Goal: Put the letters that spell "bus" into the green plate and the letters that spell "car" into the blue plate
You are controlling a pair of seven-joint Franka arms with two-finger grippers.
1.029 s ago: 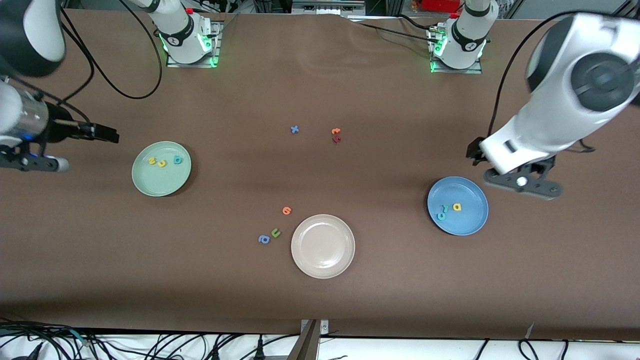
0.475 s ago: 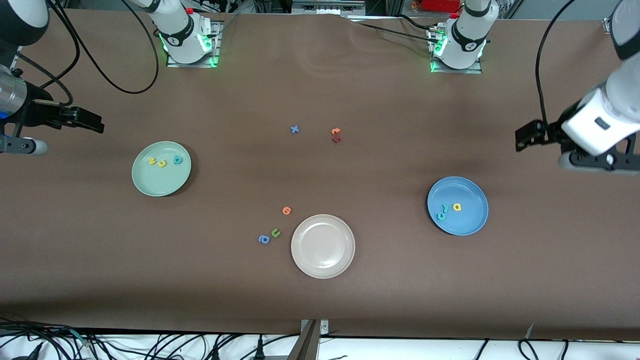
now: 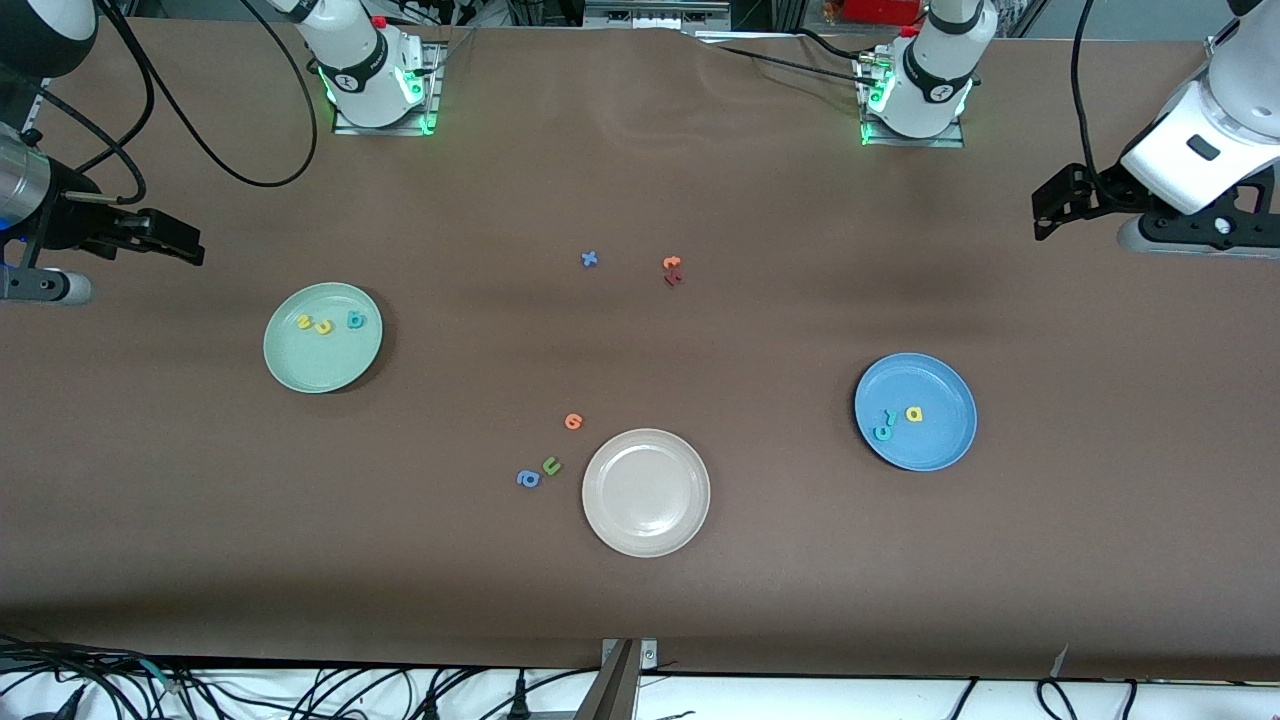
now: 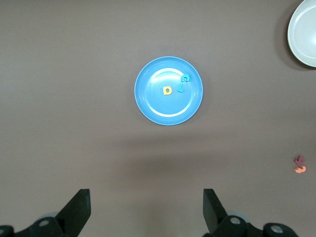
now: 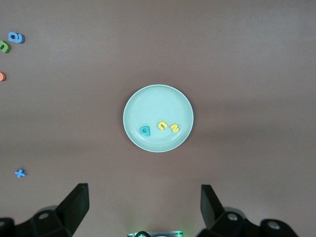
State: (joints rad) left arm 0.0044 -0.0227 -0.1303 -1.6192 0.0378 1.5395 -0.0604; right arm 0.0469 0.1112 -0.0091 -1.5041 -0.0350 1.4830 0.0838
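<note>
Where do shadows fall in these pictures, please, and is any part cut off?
Front view: soft dark bands cross the table; both arms are cropped by the picture's sides. Left wrist view: a faint band lies near the blue plate. Right wrist view: even light on the green plate.

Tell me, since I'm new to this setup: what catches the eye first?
Three round plates on the brown table: the green plate toward the right arm's end holds three small letters, the blue plate toward the left arm's end holds three more, and a beige plate between them, nearest the front camera, has none in it. Loose letters lie beside it.
</note>
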